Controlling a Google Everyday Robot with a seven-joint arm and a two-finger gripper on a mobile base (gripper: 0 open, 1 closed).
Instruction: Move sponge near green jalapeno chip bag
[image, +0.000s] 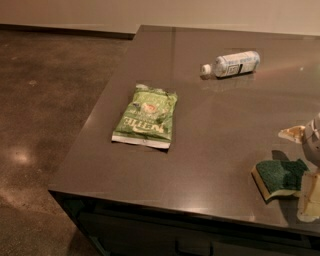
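The sponge, dark green on top of pale yellow foam, lies near the table's front right edge. The green jalapeno chip bag lies flat at the table's left side, well to the left of the sponge. My gripper enters from the right edge of the view and is open. One pale finger sits just behind the sponge. The other finger sits at the sponge's front right corner. The sponge's right end lies between them. The rest of the arm is out of view.
A clear plastic bottle with a white label lies on its side at the back of the dark table. The table's left and front edges drop to a brown polished floor.
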